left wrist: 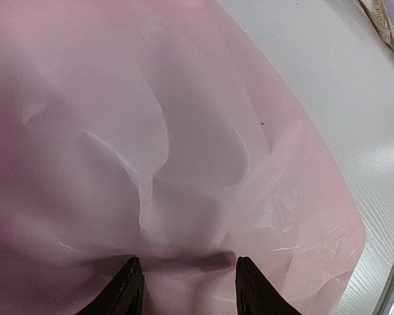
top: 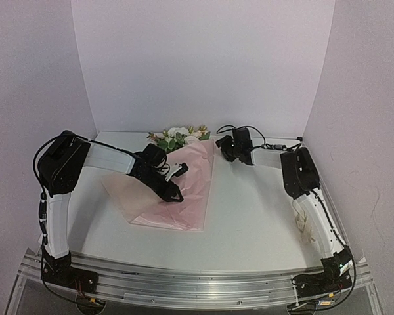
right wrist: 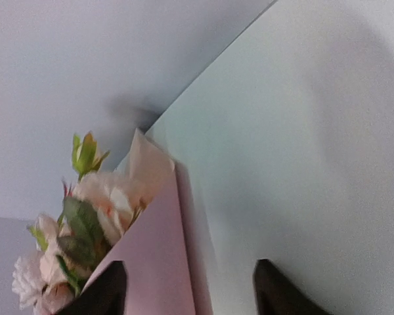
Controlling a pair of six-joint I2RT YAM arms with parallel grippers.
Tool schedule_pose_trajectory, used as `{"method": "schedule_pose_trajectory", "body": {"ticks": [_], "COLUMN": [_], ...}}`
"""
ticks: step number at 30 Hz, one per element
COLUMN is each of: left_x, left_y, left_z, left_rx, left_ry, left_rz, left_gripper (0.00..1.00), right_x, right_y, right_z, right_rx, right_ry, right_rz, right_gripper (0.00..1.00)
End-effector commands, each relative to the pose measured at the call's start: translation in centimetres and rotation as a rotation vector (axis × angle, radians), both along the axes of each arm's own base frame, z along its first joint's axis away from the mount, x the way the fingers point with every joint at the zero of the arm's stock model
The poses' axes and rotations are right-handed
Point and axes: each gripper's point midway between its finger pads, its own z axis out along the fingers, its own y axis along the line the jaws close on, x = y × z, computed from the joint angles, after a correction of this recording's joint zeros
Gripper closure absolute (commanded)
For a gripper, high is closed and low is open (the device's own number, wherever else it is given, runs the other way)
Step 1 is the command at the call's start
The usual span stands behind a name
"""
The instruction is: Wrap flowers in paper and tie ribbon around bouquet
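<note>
Left wrist view: paper (left wrist: 184, 131) should be pinned beneath the half-open, empty left gripper (left wrist: 187, 262) while its edge is taken by the open, empty right gripper (right wrist: 190, 266).

Table (top: 256, 223): white flat top, enclosed by pale panels (top: 203, 65) at back and sides; metal rail (top: 197, 289) along its near edge; paper (top: 187, 197), light pink, loosely folded and creased, lying left of centre; flowers (top: 177, 138), pink and white blooms with green leaves, emerging from the paper's far end by the back panel; ribbon (left wrist: 385, 26), cream strip, on bare top towards the right, apart from the paper.
</note>
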Motion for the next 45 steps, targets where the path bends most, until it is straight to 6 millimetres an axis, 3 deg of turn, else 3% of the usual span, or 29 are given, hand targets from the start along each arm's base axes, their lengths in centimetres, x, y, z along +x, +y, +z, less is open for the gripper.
{"method": "schedule_pose_trajectory", "body": {"ticks": [1, 3, 7, 10, 13, 19, 25, 26, 28, 29, 31, 34, 36, 41, 45], "left_x": [-2.8, -2.7, -2.3, -2.3, -2.3, -2.5, -2.6, -2.6, -2.7, -2.7, -2.6, -2.7, -2.7, -2.6, -2.7], "left_y": [3.8, 3.6, 3.4, 3.4, 3.5, 3.7, 3.6, 3.6, 3.6, 3.6, 3.7, 3.7, 3.6, 3.5, 3.5], "left_z": [-5.8, -5.8, -5.6, -5.5, -5.3, -5.6, -5.4, -5.5, -5.6, -5.6, -5.6, -5.6, -5.6, -5.5, -5.5], "left_rx": [0.181, 0.177, 0.172, 0.172, 0.173, 0.183, 0.172, 0.172, 0.175, 0.177, 0.18, 0.178, 0.176, 0.172, 0.169], "left_ry": [0.141, 0.136, 0.12, 0.112, 0.102, 0.123, 0.138, 0.138, 0.137, 0.135, 0.133, 0.134, 0.135, 0.136, 0.146], "left_rz": [0.049, 0.047, 0.049, 0.047, 0.048, 0.057, 0.068, 0.067, 0.066, 0.064, 0.065, 0.064, 0.064, 0.071, 0.076], "left_gripper": [0.51, 0.52, 0.51, 0.51, 0.51, 0.52, 0.52, 0.52, 0.52, 0.52, 0.52, 0.52, 0.52, 0.52, 0.52], "right_x": [-6.2, -10.6, -20.3, -24.9, -26.7, -30.3, -33.8, -34.2, -34.6, -34.6, -34.6, -35.6, -37.0, -40.9, -43.9], "right_y": [1.8, 2.4, 5.2, 6.5, 7.0, 7.6, 7.4, 7.3, 7.2, 7.3, 7.3, 7.7, 8.4, 9.7, 9.2], "right_z": [4.3, 4.4, 0.6, -2.4, -3.7, -4.4, -4.0, -4.3, -4.8, -4.8, -5.0, -5.4, -5.5, -6.7, -8.3], "right_rx": [-0.089, -0.06, -0.004, 0.027, 0.056, 0.067, 0.128, 0.132, 0.132, 0.133, 0.132, 0.148, 0.153, 0.129, 0.1], "right_ry": [0.006, 0.073, 0.265, 0.364, 0.387, 0.417, 0.411, 0.416, 0.423, 0.416, 0.411, 0.436, 0.44, 0.479, 0.534], "right_rz": [0.316, 0.398, 0.527, 0.537, 0.5, 0.503, 0.511, 0.509, 0.51, 0.514, 0.522, 0.555, 0.592, 0.655, 0.665], "right_gripper": [0.12, 0.11, 0.21, 0.32, 0.43, 0.65, 0.65, 0.71, 0.97, 1.0, 1.0, 0.77, 0.7, 0.74, 0.75]}}
